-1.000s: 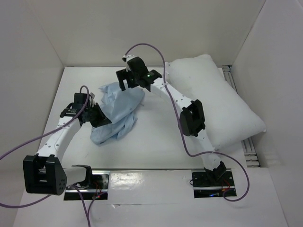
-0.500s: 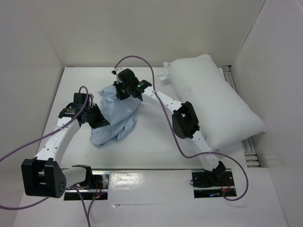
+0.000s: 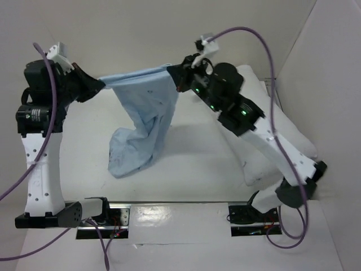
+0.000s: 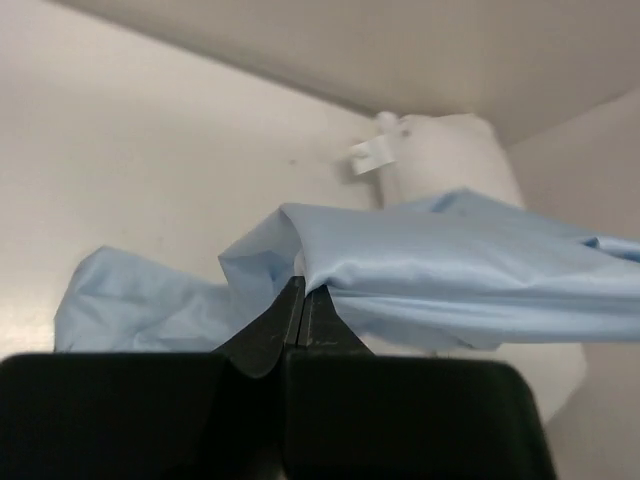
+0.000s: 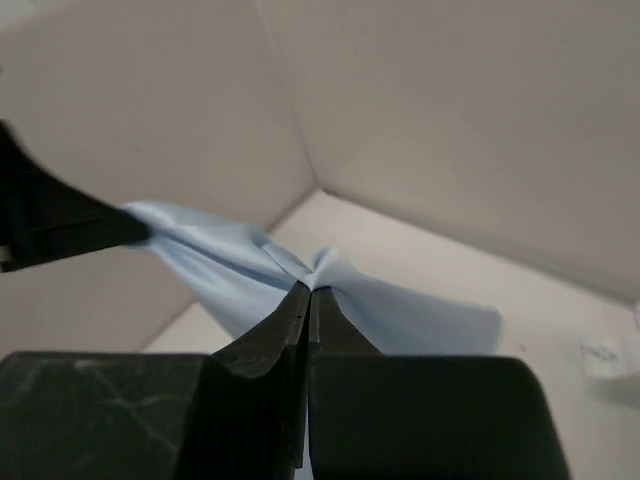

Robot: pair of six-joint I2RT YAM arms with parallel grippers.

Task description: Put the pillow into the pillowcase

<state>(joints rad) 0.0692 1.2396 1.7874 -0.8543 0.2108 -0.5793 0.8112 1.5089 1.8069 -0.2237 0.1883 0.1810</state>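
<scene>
Bright, even light — soft shadows

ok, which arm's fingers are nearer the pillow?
Right. The right fingers pinch the pillowcase high above the table; the left fingers pinch its other corner, well away.

pillowcase: plain light blue, no pattern
pillow: plain white
tag: white
left gripper: black
right gripper: black
left arm: white links, black joints
right arm: white links, black joints, small green lights
cables: purple
table: plain white
walls: off-white, unpatterned
</scene>
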